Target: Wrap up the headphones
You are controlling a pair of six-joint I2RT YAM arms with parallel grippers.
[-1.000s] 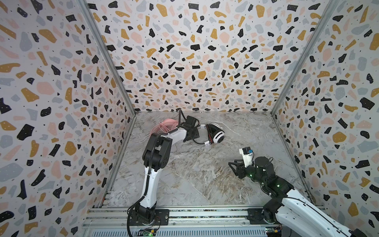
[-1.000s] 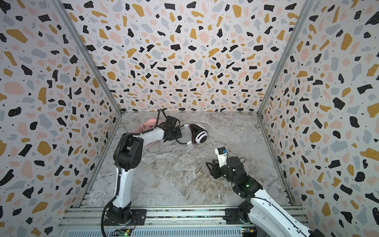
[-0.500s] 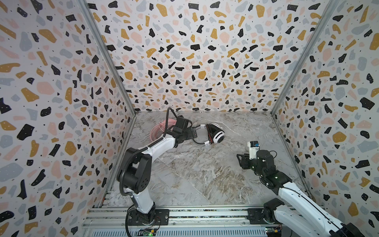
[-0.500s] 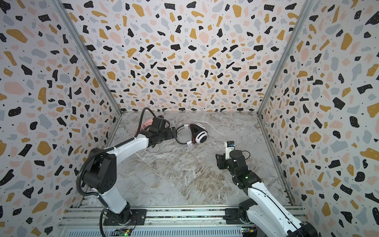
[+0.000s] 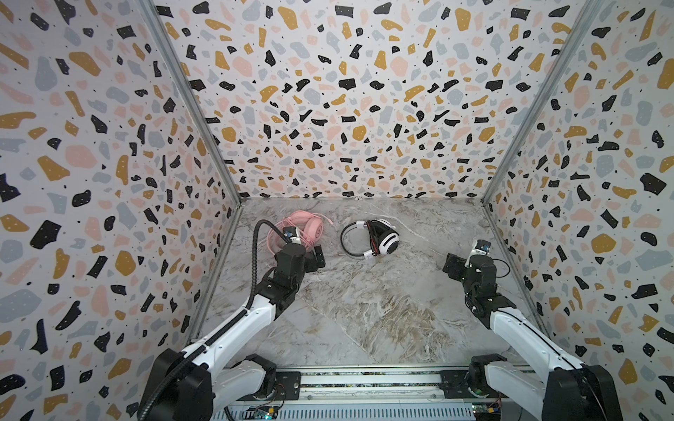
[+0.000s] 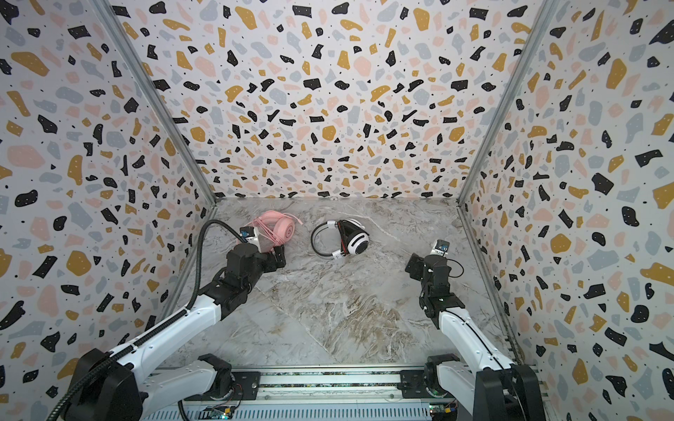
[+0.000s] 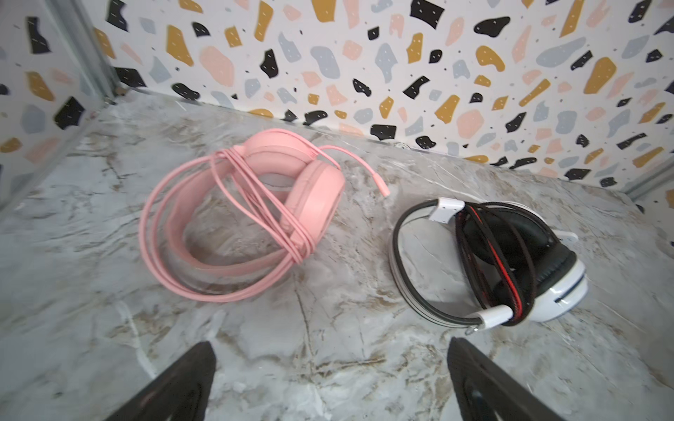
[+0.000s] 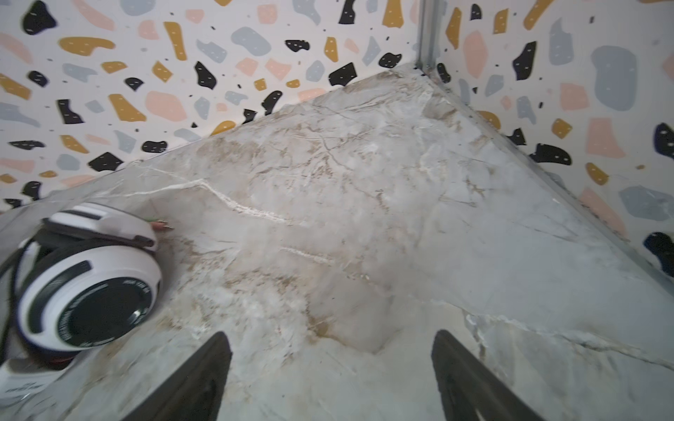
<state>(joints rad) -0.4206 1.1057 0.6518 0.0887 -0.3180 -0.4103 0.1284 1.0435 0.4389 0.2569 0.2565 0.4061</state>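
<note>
Jaws left and right spread wide, empty; white headset (image 8: 87,288) earcup lettering blurred, unreadable

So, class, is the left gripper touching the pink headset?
Apart. The left wrist view shows the left gripper, jaws open, stopped short of the pink headset, with a strip of bare marble table between them.

Your left arm (image 5: 237,324) stretches forward, and your left gripper (image 7: 328,351) points ahead with its jaws spread wide and nothing between them. Your right arm (image 5: 525,328) reaches forward on its own side. Your right gripper (image 8: 330,344) likewise stands wide apart and empty.
</note>
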